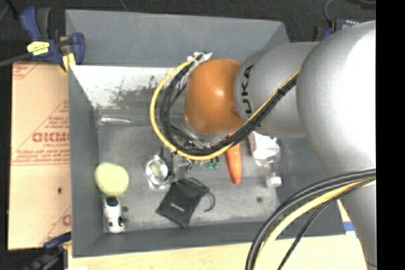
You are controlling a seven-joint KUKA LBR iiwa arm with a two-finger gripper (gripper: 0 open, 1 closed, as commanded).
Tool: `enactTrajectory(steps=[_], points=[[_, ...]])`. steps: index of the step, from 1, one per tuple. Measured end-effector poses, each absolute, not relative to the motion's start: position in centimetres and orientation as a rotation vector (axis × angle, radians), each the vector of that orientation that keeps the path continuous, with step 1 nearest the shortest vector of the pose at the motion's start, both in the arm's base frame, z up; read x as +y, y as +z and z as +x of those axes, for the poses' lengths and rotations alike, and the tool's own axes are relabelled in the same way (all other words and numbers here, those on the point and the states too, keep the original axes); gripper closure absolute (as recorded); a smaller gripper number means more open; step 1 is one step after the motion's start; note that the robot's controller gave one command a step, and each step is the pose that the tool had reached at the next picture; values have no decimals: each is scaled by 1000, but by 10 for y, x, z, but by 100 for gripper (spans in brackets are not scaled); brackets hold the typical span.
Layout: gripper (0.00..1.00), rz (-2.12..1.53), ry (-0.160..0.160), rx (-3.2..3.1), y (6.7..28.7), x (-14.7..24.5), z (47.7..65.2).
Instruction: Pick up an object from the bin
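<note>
Inside the grey bin (82, 148), your gripper (180, 162), open or closed you cannot tell, hangs beside a silver lump (155, 171), black pouch (182, 201) and carrot (234, 164), crowded enough to risk catching two.

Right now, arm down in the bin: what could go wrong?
1. The orange wrist cover hides the spot under it, so a grasp may go unchecked.
2. The silver thing, black pouch and carrot lie close together there; it could catch two or knock one away.
</note>
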State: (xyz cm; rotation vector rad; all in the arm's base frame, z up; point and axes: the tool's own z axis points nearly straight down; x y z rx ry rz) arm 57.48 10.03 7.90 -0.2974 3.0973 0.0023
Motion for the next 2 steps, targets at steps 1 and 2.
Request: enactTrajectory(steps=[1,2], points=[[100,-296,3,3097,79,100,575],[100,-243,6,3105,106,103,563]])
